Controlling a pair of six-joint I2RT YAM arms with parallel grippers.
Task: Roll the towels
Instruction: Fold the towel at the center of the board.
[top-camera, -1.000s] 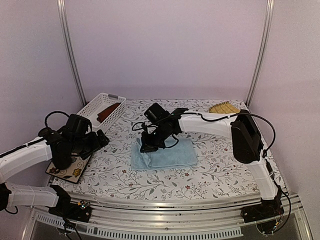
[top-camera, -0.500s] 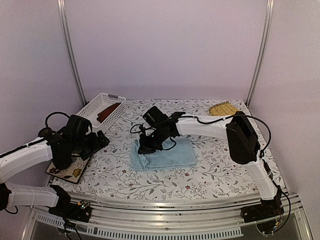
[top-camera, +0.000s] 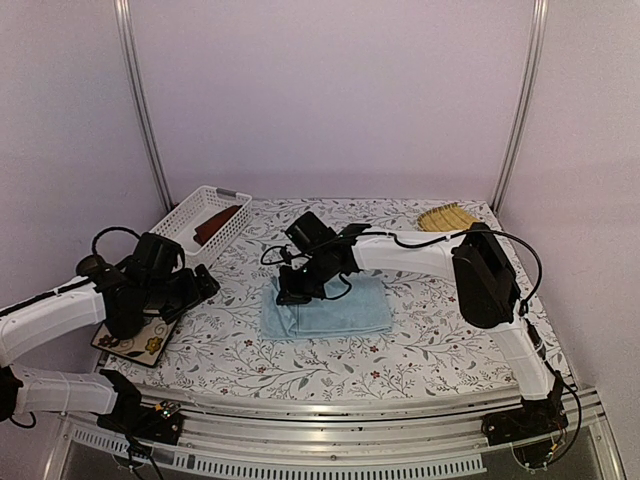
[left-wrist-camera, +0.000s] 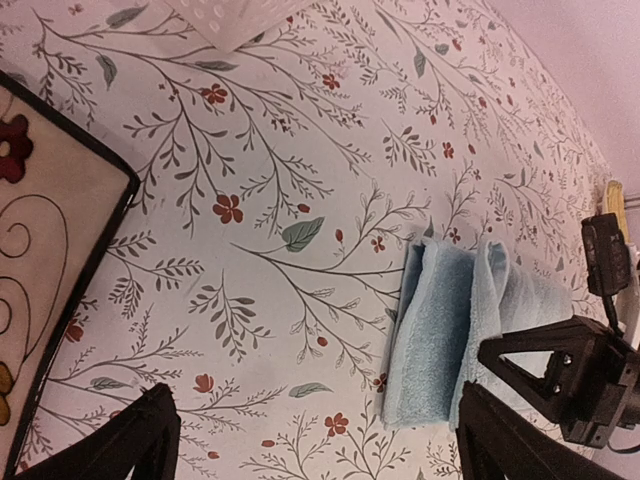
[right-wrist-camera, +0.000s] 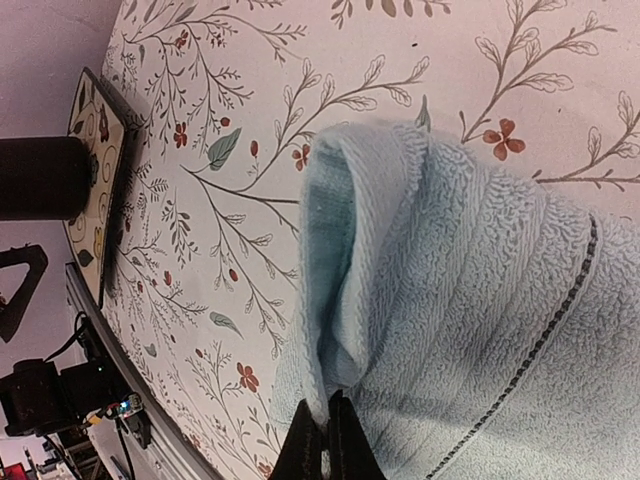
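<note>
My right jaws were clenched on the curled left edge of the light blue towel (top-camera: 345, 312) lying mid-way across the surface (top-camera: 430, 355), my left jaws released at the near left, and I judged the roll barely begun, next needing that edge turned rightward.

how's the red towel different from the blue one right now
The red towel is rust-coloured and lies in the white basket; the blue towel is pale and lies on the table. The right claw pinches the blue towel's folded-over edge; nothing touches the red towel. Both are cloth.
</note>
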